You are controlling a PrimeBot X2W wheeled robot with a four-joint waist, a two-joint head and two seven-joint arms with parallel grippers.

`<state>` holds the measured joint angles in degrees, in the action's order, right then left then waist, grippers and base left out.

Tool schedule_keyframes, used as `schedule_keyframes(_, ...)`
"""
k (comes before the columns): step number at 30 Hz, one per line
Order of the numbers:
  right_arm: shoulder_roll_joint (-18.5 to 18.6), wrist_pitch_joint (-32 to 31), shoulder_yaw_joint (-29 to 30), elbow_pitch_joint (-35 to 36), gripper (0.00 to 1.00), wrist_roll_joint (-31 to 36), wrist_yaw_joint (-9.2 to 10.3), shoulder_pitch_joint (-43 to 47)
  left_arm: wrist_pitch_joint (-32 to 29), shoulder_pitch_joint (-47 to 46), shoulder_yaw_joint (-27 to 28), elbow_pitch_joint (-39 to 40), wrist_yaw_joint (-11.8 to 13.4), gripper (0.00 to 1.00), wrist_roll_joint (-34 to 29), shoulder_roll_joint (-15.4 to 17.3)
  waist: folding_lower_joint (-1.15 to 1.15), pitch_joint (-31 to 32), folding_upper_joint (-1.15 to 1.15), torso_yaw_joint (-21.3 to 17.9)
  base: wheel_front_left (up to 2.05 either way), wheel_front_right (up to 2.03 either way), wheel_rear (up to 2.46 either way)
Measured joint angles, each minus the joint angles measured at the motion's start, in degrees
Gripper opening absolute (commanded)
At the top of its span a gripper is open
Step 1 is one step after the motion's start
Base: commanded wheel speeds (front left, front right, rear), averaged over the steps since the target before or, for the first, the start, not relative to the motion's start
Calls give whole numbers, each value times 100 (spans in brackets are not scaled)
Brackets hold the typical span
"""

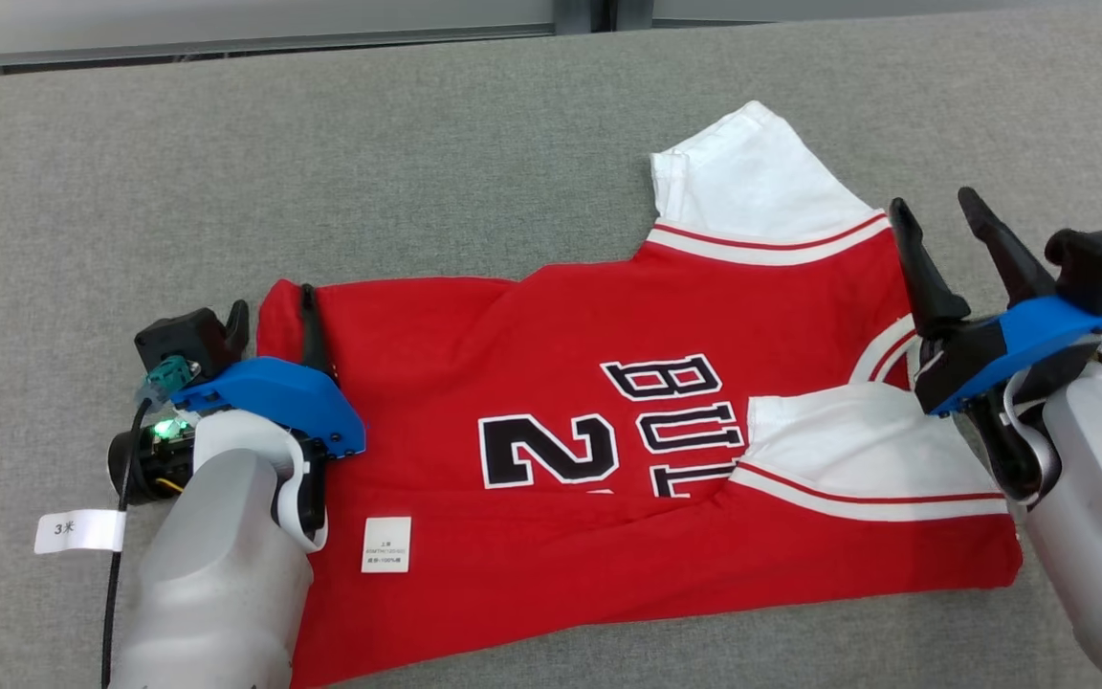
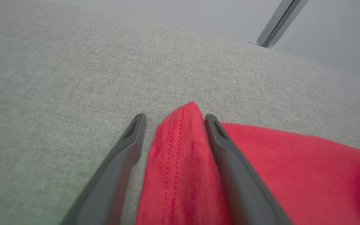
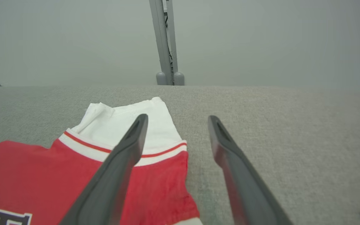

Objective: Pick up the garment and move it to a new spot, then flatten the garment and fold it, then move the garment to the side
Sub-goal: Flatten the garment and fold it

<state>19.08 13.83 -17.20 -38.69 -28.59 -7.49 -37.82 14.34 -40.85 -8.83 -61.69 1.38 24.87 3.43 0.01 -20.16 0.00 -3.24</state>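
You had the left gripper (image 1: 274, 301) low, jaws wide astride the jersey's (image 1: 551, 383) hem corner, seemingly ready to pinch; right gripper (image 1: 936, 206) hovered wide over the shoulder end. Jersey lay partly folded on the table (image 1: 226, 144).

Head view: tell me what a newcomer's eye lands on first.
The bright red jersey with white sleeves and bold black lettering, spread crumpled across the grey cloth surface. Next, the left claw, open at the jersey's left corner, which pokes up between its jaws, and the right claw, open over the jersey's right end.
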Motion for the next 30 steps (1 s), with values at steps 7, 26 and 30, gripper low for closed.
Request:
schedule_keyframes(7,158,-11,-392,-445,100,-141,-1,-522,65,5,-92,105,-126,100,37,-25,0,-18,0,253,0,0,0)
schedule_keyframes(26,535,-1399,-1434,-1688,100,-653,-1,-2437,47,-499,-1575,421,-358,0,735,-19,-1,-647,0,688,0,0,0)
schedule_keyframes(30,711,-1711,-1585,-1795,100,-957,-1,-2681,58,-589,-2049,744,-208,0,1058,-16,-1,-866,0,891,0,0,0)
